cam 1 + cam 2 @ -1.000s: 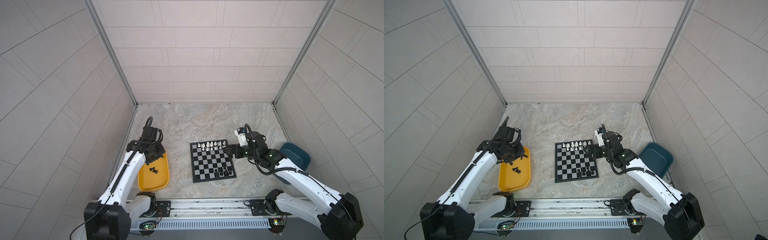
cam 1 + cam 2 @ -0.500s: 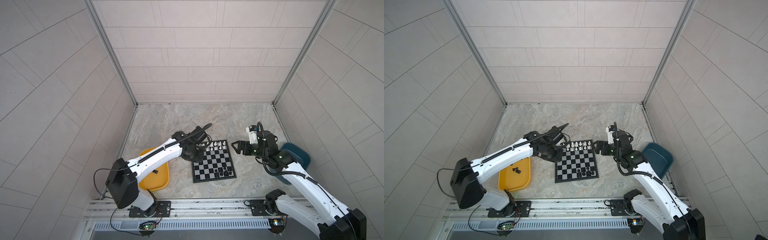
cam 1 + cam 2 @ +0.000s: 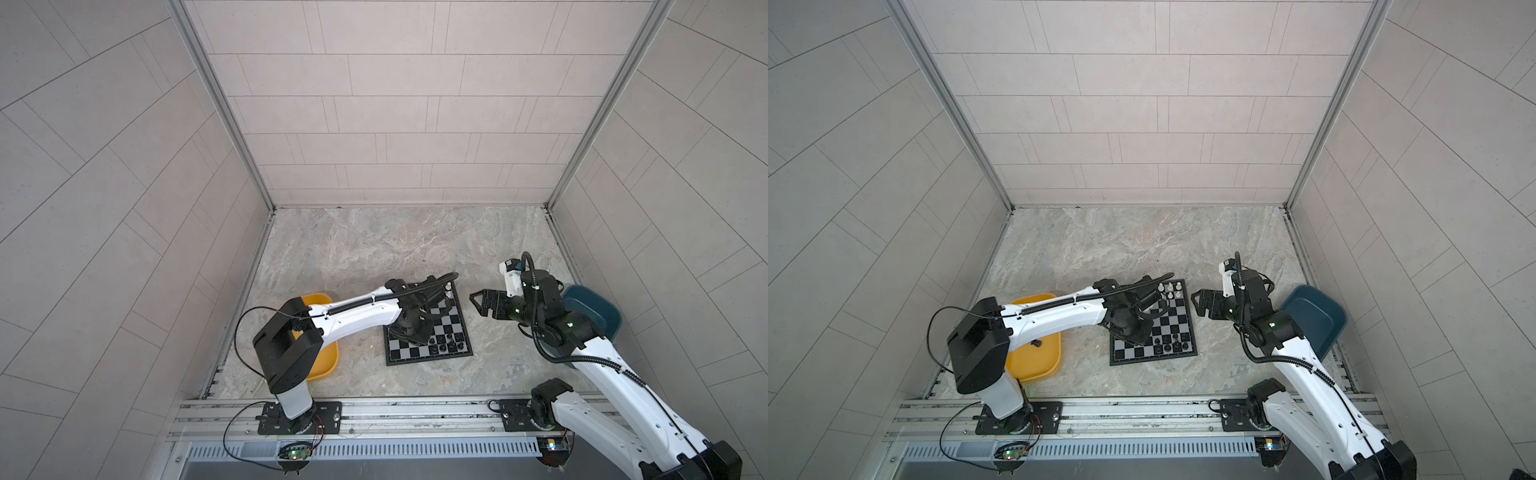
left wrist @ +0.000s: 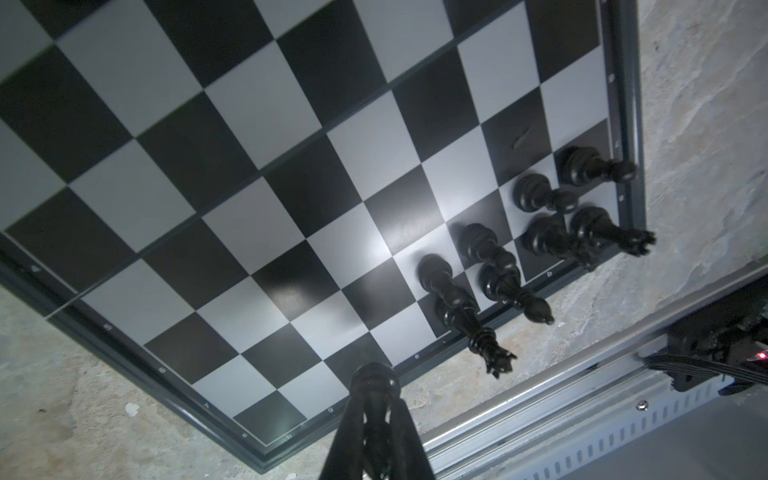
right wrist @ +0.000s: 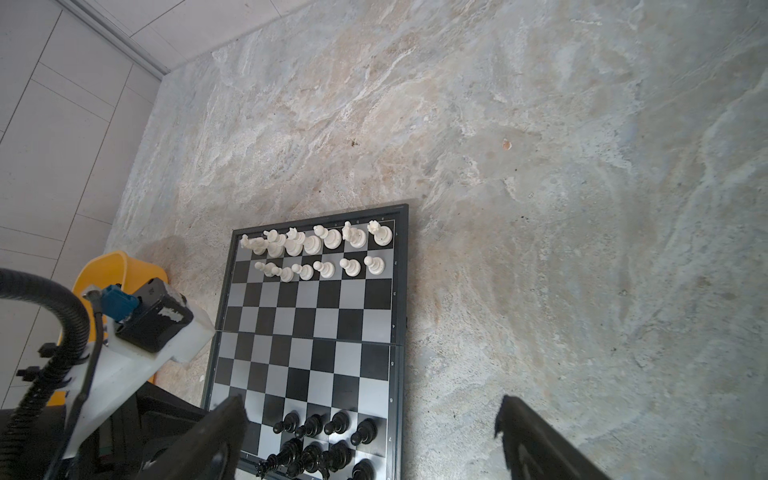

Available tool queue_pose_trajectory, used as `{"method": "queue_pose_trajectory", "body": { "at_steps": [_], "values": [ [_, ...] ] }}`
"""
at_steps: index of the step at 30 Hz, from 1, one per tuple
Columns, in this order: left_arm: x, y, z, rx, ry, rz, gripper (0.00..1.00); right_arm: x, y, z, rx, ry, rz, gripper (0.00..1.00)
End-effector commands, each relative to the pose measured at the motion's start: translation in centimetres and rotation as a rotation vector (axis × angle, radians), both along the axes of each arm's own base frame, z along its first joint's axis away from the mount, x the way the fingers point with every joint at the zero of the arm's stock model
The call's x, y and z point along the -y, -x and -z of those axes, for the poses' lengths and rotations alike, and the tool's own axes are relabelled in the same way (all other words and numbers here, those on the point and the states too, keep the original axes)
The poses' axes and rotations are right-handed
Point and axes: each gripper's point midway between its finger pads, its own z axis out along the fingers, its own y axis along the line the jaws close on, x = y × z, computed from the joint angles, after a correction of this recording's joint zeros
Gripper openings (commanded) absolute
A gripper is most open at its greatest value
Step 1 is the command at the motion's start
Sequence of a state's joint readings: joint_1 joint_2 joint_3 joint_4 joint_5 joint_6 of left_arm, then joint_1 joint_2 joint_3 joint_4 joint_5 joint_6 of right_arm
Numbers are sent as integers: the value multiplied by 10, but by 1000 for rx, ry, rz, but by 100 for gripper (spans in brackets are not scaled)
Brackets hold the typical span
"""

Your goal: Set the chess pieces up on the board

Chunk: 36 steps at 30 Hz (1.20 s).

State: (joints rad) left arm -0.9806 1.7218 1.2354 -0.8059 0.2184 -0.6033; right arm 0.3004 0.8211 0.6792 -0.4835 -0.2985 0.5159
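Left gripper (image 4: pixel 374 419): pinched on one black piece (image 4: pixel 373 382), over the near edge of the board (image 3: pixel 415 354). Right gripper (image 3: pixel 476 303): jaws spread wide, empty, beside the board. White pieces (image 5: pixel 320 249): two far rows. Other black pieces (image 4: pixel 540 232): clustered at a near corner.

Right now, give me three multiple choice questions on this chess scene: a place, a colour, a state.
1. Where on the board do the white chess pieces stand? A far rows; B near rows; C middle rows.
2. What colour is the piece in the left pincer? A white; B black; C yellow.
3. The right pincer is: A open; B shut on a pawn; C shut, empty.
Answers: A, white shows only at the far end in a top view; B, it looks black in the left wrist view; A, jaws wide apart, empty.
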Motion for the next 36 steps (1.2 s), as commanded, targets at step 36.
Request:
{"method": "queue_pose_trajectory", "body": {
  "at_steps": [36],
  "values": [
    [-14,24,33,-61,-145,14,11,11,7,13,-26,19,21,96]
  ]
}}
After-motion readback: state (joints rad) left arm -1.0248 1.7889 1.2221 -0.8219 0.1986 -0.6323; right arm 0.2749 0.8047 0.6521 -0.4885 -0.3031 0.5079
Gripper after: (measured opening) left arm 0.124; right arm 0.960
